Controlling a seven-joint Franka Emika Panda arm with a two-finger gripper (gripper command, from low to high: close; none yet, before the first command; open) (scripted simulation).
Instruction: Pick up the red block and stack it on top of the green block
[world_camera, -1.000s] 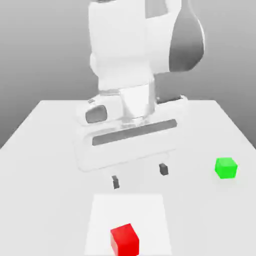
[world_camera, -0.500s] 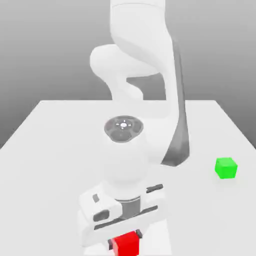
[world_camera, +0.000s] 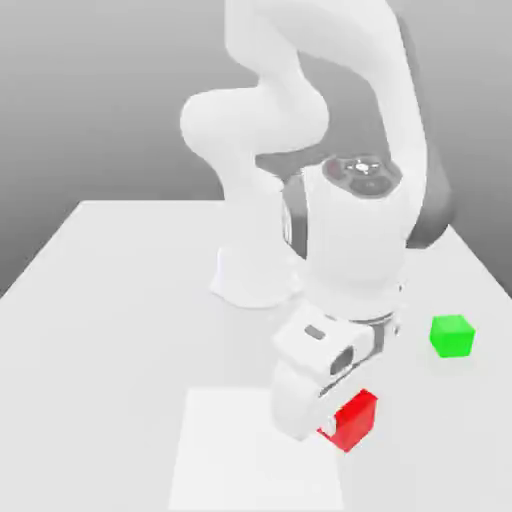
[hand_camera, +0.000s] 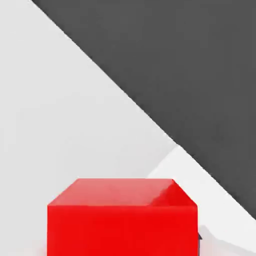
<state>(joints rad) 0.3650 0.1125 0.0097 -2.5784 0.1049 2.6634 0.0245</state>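
Observation:
The red block (world_camera: 353, 420) hangs above the white table, tilted, held at the end of my gripper (world_camera: 340, 425), which is shut on it. In the hand view the red block (hand_camera: 122, 217) sits close in front of the camera. The green block (world_camera: 452, 336) rests on the table at the exterior view's right, apart from the red block and a little farther back. My white hand (world_camera: 315, 375) covers part of the red block from the exterior view's left.
A paler square patch (world_camera: 230, 450) lies on the white table (world_camera: 110, 300) near its front edge. The arm's base (world_camera: 250, 280) stands at the table's middle back. In the hand view a dark floor (hand_camera: 190, 65) lies beyond the table's edge.
My gripper closed on the red block at the front patch, then lifted it and carried it toward the exterior view's right, nearer the green block. The arm swung and turned with it.

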